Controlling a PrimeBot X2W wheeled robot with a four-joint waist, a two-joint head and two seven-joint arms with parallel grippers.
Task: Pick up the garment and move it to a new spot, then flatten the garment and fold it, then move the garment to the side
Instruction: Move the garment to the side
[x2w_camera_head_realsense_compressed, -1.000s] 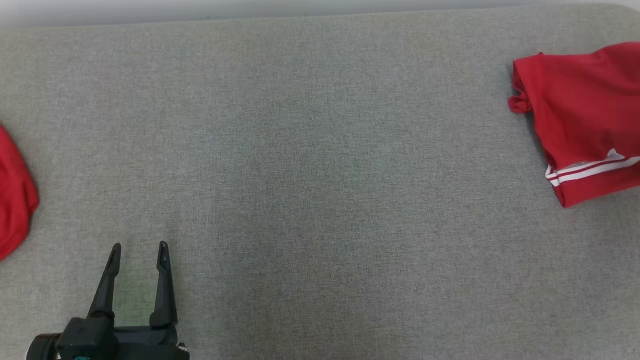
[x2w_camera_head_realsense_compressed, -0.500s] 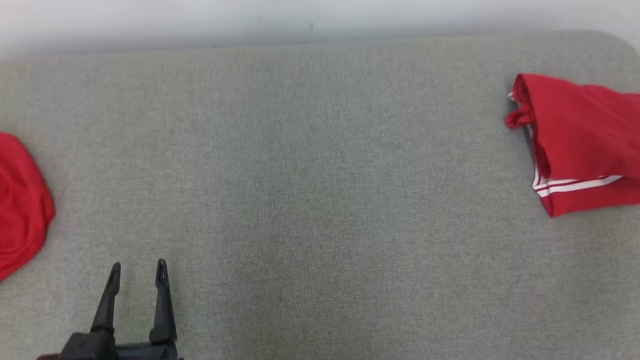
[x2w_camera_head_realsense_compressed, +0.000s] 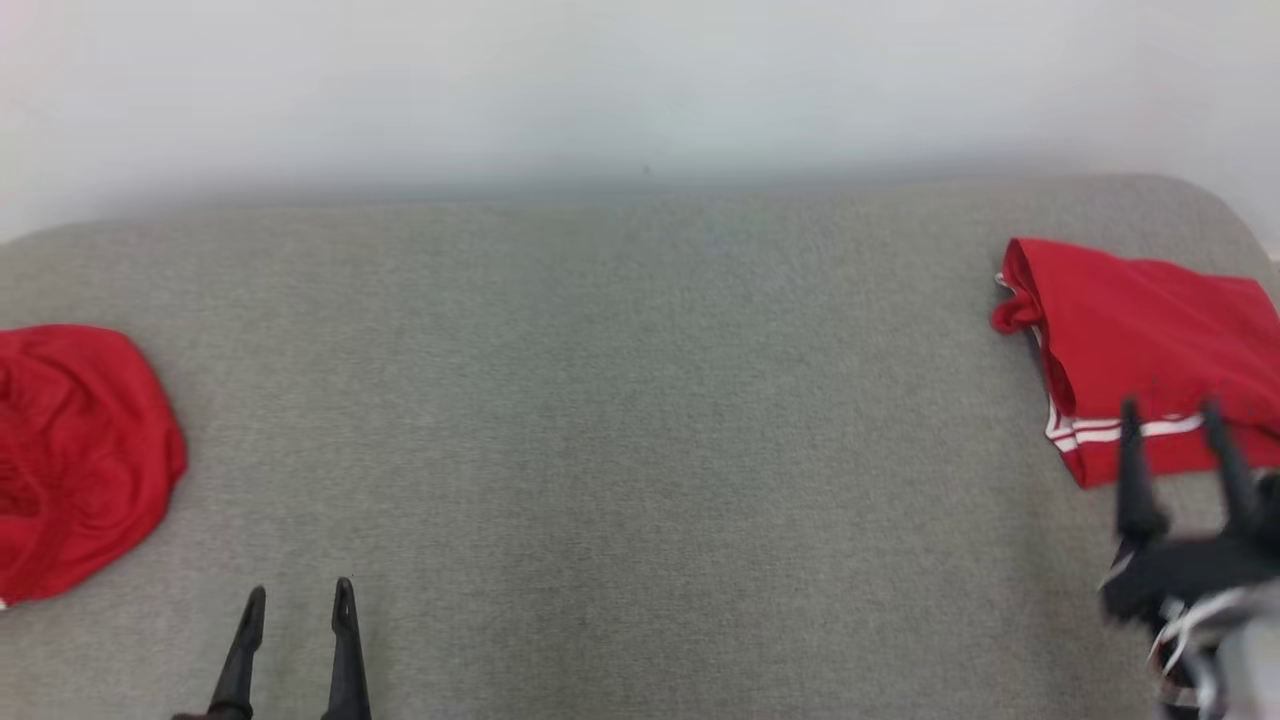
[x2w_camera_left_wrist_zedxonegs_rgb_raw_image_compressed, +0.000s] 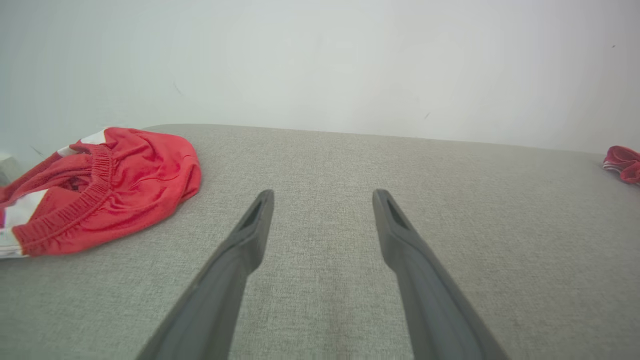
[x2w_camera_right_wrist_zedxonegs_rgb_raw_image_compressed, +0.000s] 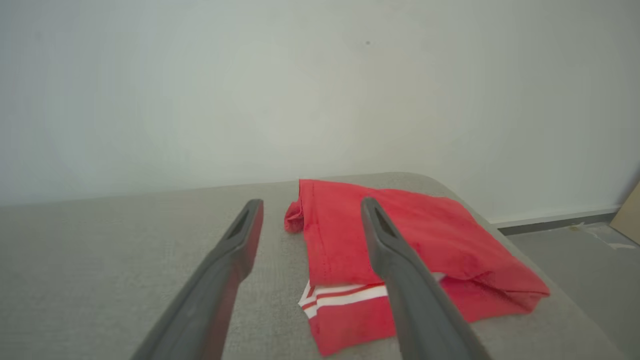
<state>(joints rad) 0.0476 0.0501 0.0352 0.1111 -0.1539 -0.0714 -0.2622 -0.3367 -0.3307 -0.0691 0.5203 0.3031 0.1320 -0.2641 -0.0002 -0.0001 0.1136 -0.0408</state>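
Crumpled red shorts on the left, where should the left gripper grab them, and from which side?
Probably the smooth, rounded edge of the crumpled red shorts facing the open left gripper. Come in low from that side, fingers straddling the edge.

The head camera tilted up, showing more wall (x2w_camera_head_realsense_compressed: 640, 80). The right pincer (x2w_camera_head_realsense_compressed: 1171, 408) came into sight, blurred, seemingly spread open just before the red garment (x2w_camera_head_realsense_compressed: 1150, 320).

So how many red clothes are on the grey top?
2. A folded red garment with white stripes lies at the far right. A crumpled red garment lies at the left, cut by the picture's edge. More might lie outside the view.
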